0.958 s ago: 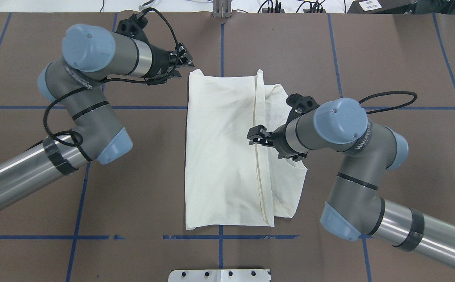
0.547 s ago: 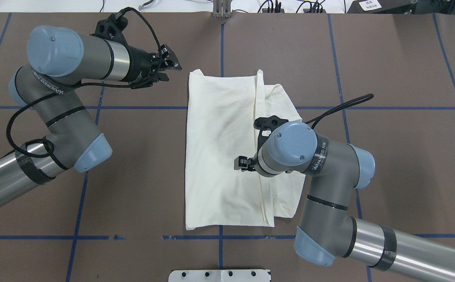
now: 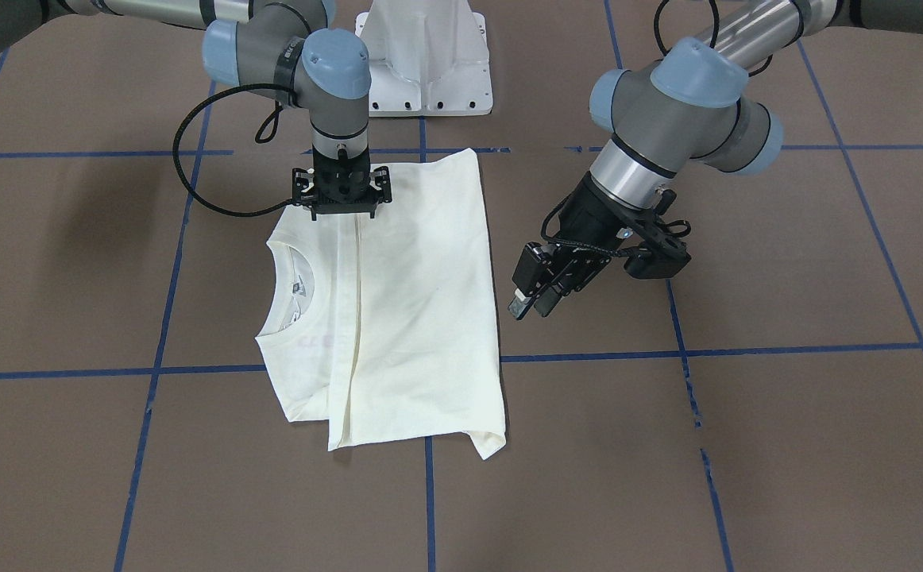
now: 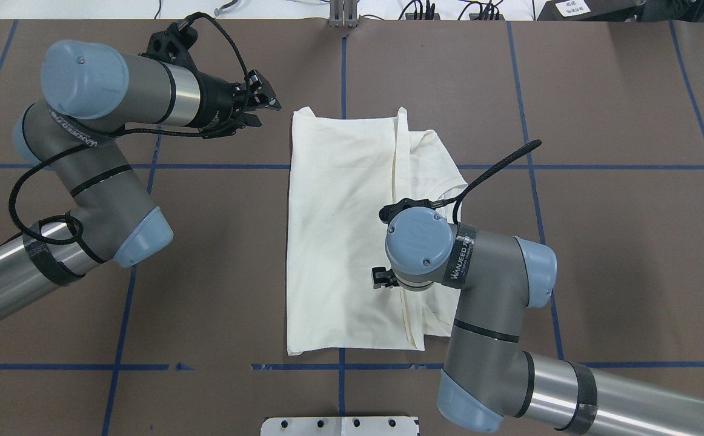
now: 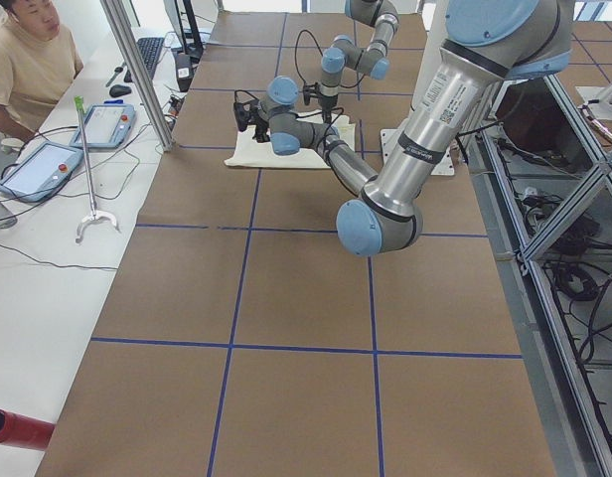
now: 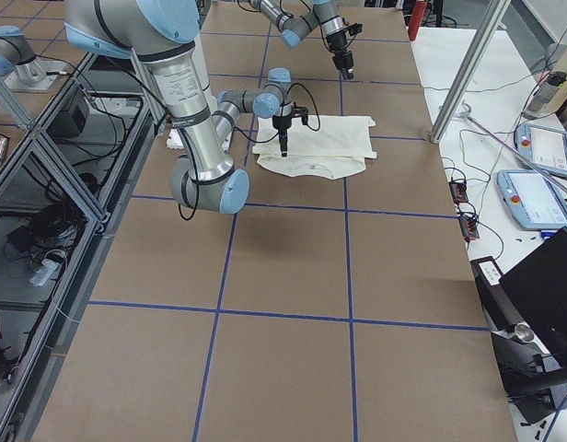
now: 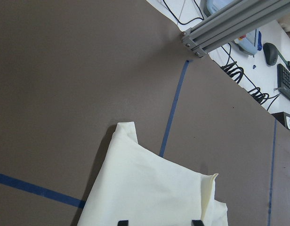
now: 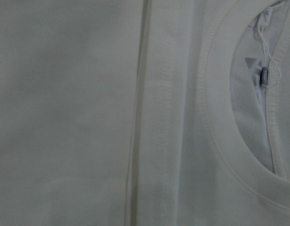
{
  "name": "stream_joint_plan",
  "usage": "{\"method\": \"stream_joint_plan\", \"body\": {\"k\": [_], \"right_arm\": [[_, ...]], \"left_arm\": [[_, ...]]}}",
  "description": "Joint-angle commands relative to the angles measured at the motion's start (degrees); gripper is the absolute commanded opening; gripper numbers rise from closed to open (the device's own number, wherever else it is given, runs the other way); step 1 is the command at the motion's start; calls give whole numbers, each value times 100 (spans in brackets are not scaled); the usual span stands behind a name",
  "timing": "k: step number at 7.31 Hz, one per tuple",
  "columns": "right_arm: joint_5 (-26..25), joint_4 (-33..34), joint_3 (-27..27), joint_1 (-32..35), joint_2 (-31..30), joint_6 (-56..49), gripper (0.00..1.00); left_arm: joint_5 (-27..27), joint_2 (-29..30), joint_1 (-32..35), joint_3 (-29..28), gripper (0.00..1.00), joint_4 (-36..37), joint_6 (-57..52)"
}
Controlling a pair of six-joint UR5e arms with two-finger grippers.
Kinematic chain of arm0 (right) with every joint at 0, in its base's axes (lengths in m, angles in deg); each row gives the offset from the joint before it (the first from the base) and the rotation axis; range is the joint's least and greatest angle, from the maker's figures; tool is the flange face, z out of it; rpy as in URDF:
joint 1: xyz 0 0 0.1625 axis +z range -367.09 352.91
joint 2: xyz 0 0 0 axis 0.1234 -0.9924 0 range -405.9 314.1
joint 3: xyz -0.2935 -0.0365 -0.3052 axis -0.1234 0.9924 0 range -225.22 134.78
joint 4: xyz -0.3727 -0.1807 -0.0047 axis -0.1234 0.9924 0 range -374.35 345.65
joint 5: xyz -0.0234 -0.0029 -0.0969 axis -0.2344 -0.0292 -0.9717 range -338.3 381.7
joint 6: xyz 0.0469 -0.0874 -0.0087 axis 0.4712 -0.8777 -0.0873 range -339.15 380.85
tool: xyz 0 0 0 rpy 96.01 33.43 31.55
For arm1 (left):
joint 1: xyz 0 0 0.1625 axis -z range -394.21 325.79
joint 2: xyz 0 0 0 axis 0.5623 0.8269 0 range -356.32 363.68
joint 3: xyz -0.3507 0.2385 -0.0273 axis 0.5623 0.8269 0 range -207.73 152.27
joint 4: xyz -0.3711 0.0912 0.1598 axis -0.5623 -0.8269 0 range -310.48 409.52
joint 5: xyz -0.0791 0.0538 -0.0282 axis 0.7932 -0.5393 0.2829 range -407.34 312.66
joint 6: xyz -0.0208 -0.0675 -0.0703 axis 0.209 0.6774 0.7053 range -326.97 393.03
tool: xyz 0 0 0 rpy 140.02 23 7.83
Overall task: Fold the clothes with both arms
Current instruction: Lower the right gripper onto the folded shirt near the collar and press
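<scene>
T-shirt (image 4: pixel 340 242) lies flat mid-counter (image 4: pixel 600 254), folded lengthwise, one long flap lapped over the other.

Overhead: the right arm (image 4: pixel 491 266) has its wrist over the right gripper and hides nearly all of it. The front view shows the right gripper (image 3: pixel 341 213) pointing straight down over the flap's edge, toward the shirt's robot-side end (spread or pressed together, cannot tell).

Right wrist camera: only cloth, very close, with the ribbed collar (image 8: pixel 218 103).

Left gripper (image 4: pixel 267 112) hangs near the shirt's far left corner, clear of the cloth. Left wrist view: its two tips are apart and hold nothing.
</scene>
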Motion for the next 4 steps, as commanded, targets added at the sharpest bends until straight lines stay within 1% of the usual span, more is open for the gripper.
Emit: {"method": "stream_joint_plan", "body": {"k": [1, 3, 4], "right_arm": [[-7, 262, -6, -20, -39, -113, 100], [-16, 297, -15, 15, -249, -191, 100], [-16, 332, -311, 111, -494, -514, 100]], "left_arm": [[0, 5, 5, 15, 54, 0, 3], [0, -21, 5, 15, 54, 0, 3], [0, -22, 5, 15, 54, 0, 3]]}}
